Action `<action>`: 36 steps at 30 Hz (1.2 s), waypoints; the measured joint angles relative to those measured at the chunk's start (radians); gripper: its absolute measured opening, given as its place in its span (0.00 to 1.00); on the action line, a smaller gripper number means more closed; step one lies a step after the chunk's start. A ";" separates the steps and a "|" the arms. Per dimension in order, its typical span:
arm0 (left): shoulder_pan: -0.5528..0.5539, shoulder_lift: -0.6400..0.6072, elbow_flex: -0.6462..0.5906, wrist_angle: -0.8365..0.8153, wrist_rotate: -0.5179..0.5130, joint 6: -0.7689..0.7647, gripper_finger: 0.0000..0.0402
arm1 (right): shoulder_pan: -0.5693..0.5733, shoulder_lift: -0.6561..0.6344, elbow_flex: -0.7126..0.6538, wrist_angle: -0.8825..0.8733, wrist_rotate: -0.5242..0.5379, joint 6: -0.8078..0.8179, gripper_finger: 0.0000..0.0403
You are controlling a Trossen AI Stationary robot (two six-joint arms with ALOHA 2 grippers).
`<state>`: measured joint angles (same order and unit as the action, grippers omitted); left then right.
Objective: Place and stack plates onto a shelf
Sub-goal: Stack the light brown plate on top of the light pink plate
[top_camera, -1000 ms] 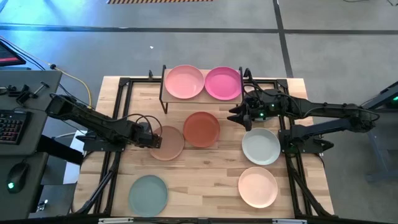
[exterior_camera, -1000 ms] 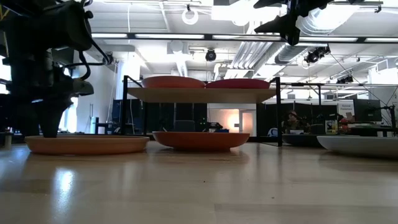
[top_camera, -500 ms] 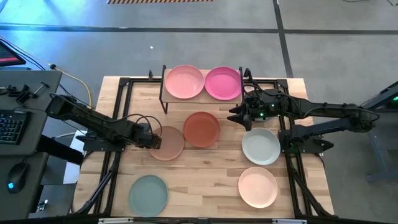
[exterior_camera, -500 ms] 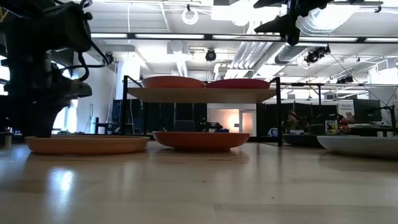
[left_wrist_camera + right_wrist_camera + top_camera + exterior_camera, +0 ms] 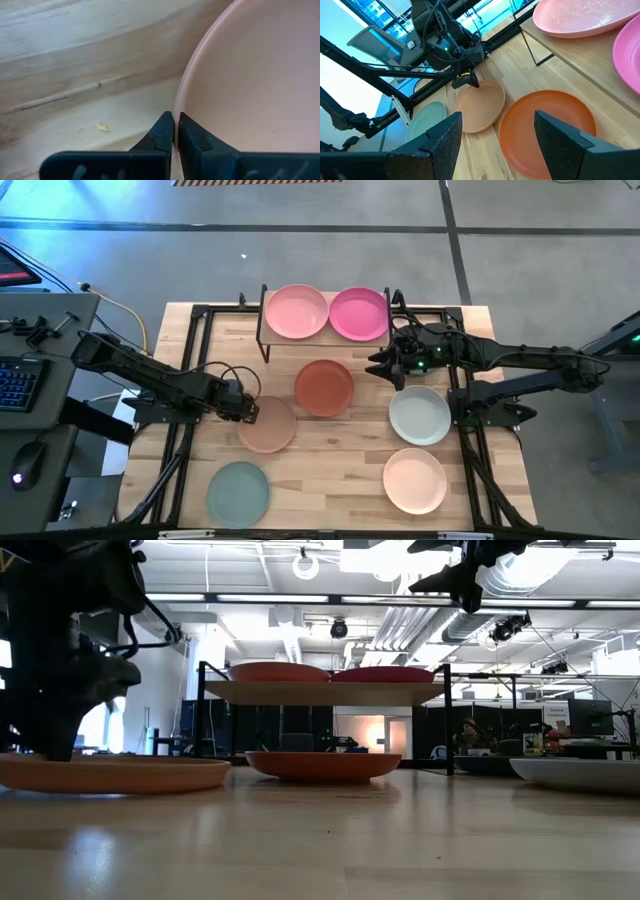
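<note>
Left end effector [image 5: 247,411] is pinched on the near rim of the peach plate [image 5: 268,426] lying on the table [image 5: 330,455]; thin edge grip risks slipping on lift.

I work in a robotics lab in an open industrial hall: my wooden bench [image 5: 330,480] stands on a grey concrete floor [image 5: 300,250], a keyboard [image 5: 18,385] and mouse [image 5: 28,462] sit off its left edge, and exposed ceiling ducts [image 5: 400,620] run overhead.
</note>
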<state>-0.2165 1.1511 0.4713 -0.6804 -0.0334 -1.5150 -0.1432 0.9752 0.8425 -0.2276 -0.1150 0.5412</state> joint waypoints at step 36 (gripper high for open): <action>0.089 -0.168 0.484 -0.298 -0.012 0.242 0.00 | 0.000 0.000 0.000 0.000 -0.006 0.018 0.57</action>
<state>-0.1277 0.9833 0.9554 -0.9786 -0.0458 -1.2729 -0.1429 0.9749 0.8421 -0.2276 -0.1211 0.5590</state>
